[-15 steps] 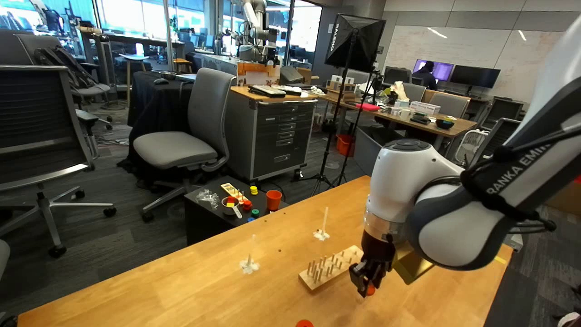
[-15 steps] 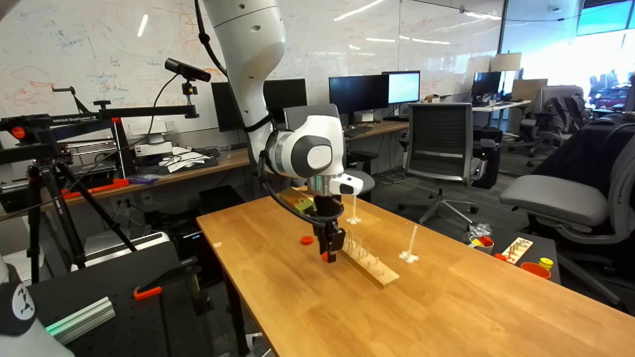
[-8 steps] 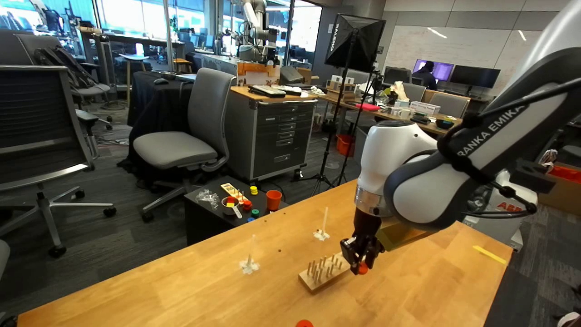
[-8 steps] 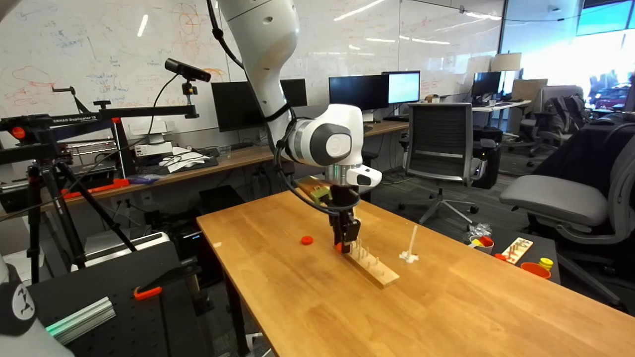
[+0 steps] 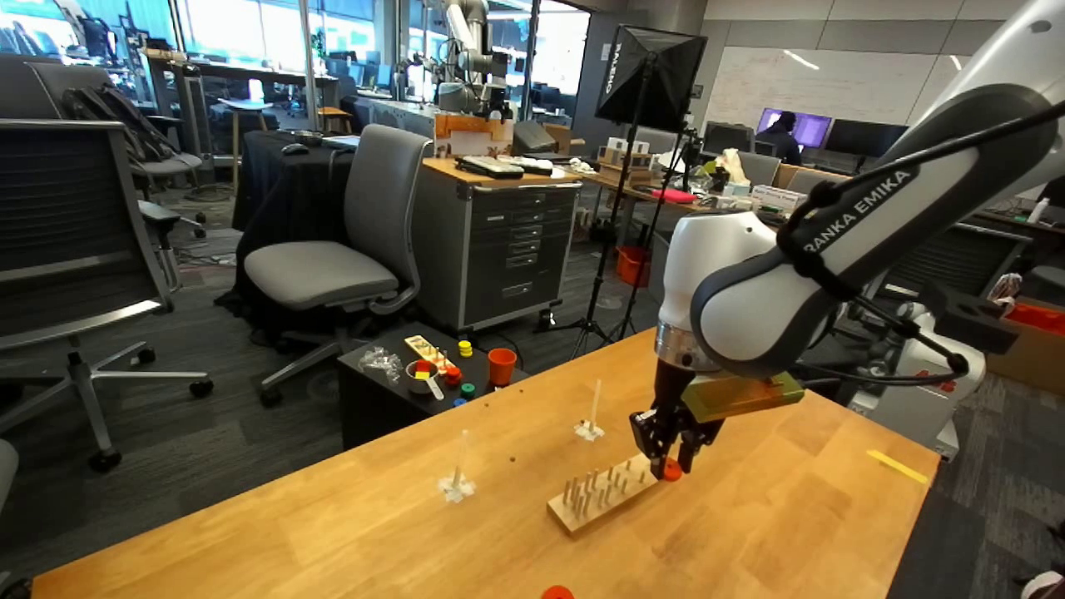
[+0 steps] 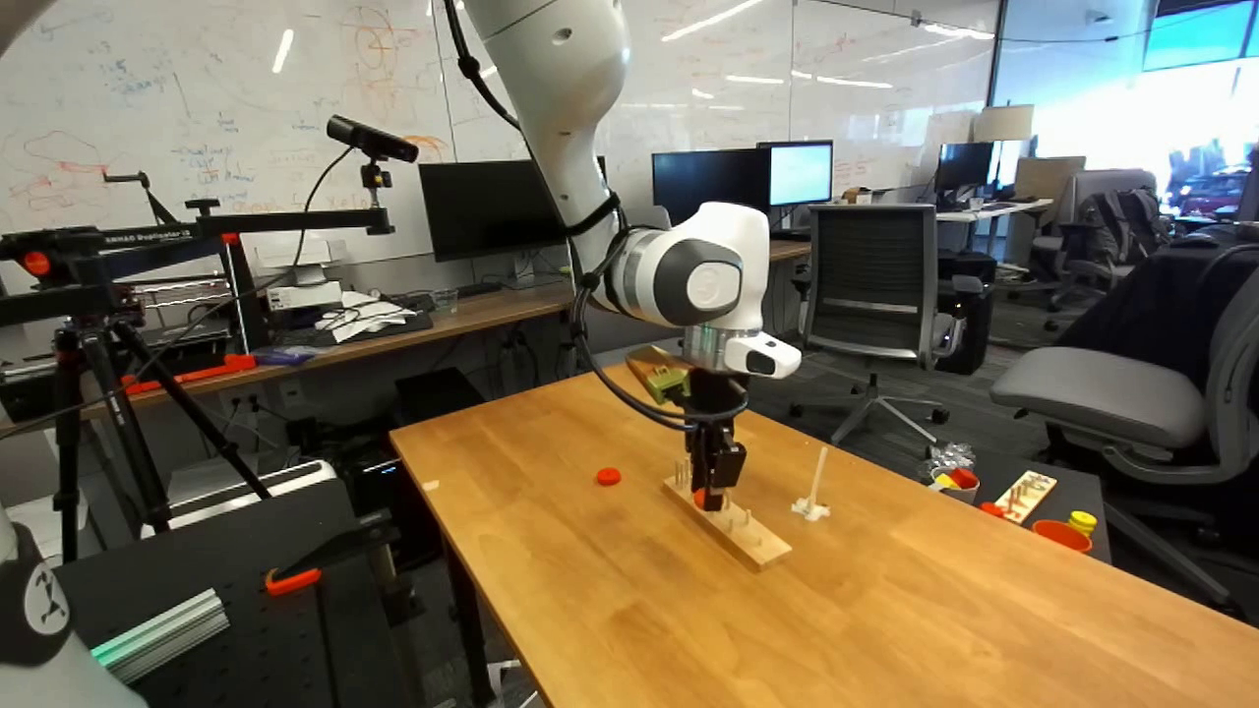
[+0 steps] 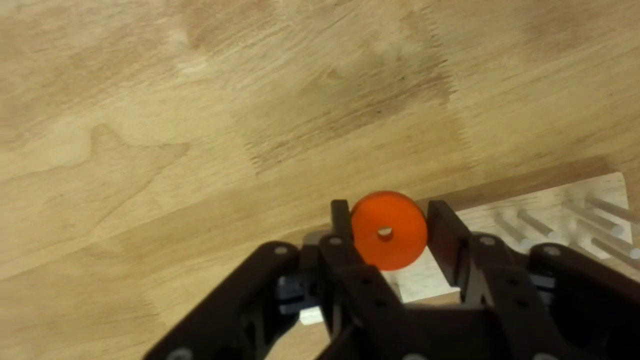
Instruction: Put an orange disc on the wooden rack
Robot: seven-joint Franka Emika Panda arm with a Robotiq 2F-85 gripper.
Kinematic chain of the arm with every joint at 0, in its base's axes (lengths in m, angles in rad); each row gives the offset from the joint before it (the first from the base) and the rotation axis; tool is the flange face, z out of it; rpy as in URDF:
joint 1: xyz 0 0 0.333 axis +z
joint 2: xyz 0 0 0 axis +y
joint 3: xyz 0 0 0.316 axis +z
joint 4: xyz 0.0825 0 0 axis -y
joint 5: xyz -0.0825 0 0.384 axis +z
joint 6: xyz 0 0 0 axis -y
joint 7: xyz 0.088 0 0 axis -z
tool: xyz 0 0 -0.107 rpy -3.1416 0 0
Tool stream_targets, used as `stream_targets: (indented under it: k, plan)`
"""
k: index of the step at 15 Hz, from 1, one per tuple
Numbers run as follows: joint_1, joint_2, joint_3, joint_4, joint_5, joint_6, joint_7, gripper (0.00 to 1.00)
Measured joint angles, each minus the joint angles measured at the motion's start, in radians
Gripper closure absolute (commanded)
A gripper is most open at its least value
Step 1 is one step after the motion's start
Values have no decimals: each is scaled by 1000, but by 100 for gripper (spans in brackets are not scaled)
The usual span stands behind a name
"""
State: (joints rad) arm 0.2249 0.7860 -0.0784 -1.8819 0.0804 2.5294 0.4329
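Fingers (image 7: 446,234) grip an orange disc (image 7: 387,251) near the rack (image 5: 616,499), away from the edges of the worktop (image 5: 333,472); it could jam if its hole (image 7: 384,231) misses a peg (image 7: 537,223).

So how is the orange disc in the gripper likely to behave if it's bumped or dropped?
The orange disc is probably stiff: its outline looks round, not squashed, between the fingers. Held from only two sides, it might pivot if bumped. Its circular edge could let it roll if dropped on its rim.

orange disc (image 5: 672,472) between fingers (image 5: 658,462) | near wooden rack (image 5: 574,522), pegs (image 5: 575,490) upright | another disc (image 5: 557,592) on table (image 5: 291,524)
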Motion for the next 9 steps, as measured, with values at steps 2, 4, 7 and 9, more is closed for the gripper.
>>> stream_targets:
  k: [2, 4, 7, 9]
  plan:
    - [-17, 13, 0, 24, 8, -21, 5, 83]
    - [-28, 30, 1, 52, 13, -43, 10, 83]
    - [-36, 59, 4, 99, 21, -76, 18, 83]
    - [-36, 81, 7, 132, 24, -95, 25, 83]
